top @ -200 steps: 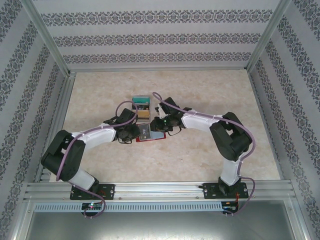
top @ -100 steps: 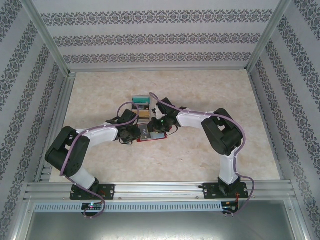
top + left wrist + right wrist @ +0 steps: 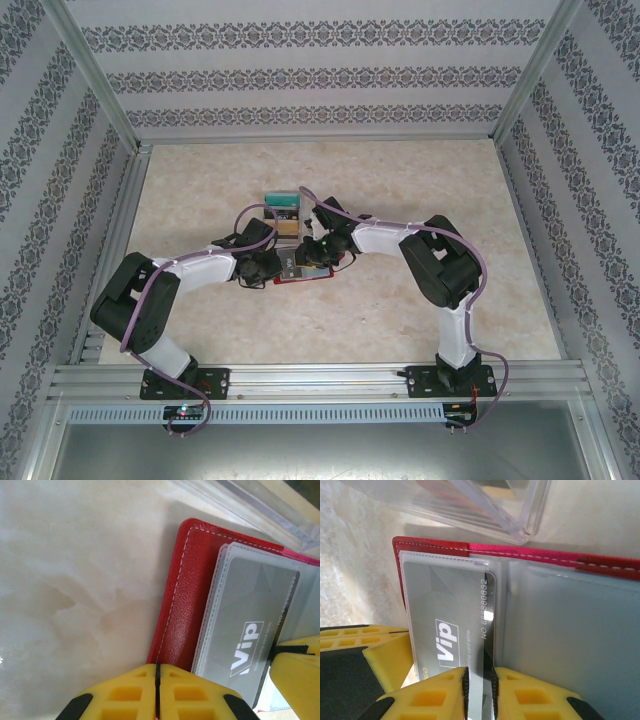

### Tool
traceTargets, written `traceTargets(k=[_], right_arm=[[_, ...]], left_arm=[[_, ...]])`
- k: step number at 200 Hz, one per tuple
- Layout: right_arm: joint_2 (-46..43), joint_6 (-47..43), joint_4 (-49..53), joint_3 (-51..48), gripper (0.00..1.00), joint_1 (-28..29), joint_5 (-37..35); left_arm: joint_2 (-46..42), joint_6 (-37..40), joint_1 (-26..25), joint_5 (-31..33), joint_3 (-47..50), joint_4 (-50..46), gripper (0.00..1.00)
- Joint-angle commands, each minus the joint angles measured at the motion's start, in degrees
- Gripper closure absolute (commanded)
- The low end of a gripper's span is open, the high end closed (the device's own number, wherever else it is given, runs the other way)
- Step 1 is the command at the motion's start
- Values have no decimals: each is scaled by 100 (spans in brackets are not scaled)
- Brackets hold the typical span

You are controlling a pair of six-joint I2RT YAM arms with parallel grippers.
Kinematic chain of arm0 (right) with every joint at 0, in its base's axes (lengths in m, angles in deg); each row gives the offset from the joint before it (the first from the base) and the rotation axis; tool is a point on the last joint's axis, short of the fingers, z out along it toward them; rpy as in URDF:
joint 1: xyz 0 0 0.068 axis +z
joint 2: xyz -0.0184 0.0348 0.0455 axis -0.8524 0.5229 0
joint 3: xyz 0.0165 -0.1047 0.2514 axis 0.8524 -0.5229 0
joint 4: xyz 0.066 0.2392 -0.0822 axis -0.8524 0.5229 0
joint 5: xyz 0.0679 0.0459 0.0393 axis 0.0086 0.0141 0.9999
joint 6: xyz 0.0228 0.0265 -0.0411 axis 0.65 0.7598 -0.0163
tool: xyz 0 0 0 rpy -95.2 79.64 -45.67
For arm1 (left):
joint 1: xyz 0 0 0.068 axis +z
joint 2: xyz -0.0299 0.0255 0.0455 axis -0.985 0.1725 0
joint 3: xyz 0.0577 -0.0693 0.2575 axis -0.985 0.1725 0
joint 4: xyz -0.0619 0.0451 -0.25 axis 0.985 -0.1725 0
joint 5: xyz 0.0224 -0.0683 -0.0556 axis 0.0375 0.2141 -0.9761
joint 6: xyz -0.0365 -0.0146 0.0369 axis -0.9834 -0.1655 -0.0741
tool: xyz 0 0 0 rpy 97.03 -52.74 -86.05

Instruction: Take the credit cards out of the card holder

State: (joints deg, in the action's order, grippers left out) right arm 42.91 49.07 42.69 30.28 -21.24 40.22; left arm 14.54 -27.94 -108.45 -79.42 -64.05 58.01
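The red card holder [image 3: 312, 276] lies open on the table, its stitched cover [image 3: 185, 595] and grey-blue inner face [image 3: 570, 630] showing. A grey "Vip" credit card [image 3: 445, 615] sits in the clear left sleeve, with a dark glossy strip of it exposed beside the spine. My left gripper [image 3: 157, 666] is shut, its tips down on the holder's outer red edge [image 3: 272, 268]. My right gripper [image 3: 480, 672] is part open over the card's exposed strip, which runs between the pads [image 3: 312, 257]. One of its yellow fingers [image 3: 297, 680] shows beside the card [image 3: 250, 630].
A clear plastic box [image 3: 283, 207] holding cards stands just behind the card holder, its wall [image 3: 470, 510] close above the holder's far edge. Patterned walls and metal rails ring the marble-look table [image 3: 430, 200].
The right arm has folded in to the left, bringing its gripper a little closer over the card holder. The left arm has barely moved.
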Motion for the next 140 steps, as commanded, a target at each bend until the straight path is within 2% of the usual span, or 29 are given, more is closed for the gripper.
traceTargets(k=[1, 77, 140], right_arm=[[-172, 37, 139, -68, 76, -73, 35], [-326, 125, 91, -99, 75, -157, 62], [93, 197, -98, -89, 76, -178, 446]], left_arm=[[232, 33, 52, -59, -45, -77, 91], [296, 34, 52, -85, -98, -104, 93], [410, 34, 38, -164, -152, -52, 93]])
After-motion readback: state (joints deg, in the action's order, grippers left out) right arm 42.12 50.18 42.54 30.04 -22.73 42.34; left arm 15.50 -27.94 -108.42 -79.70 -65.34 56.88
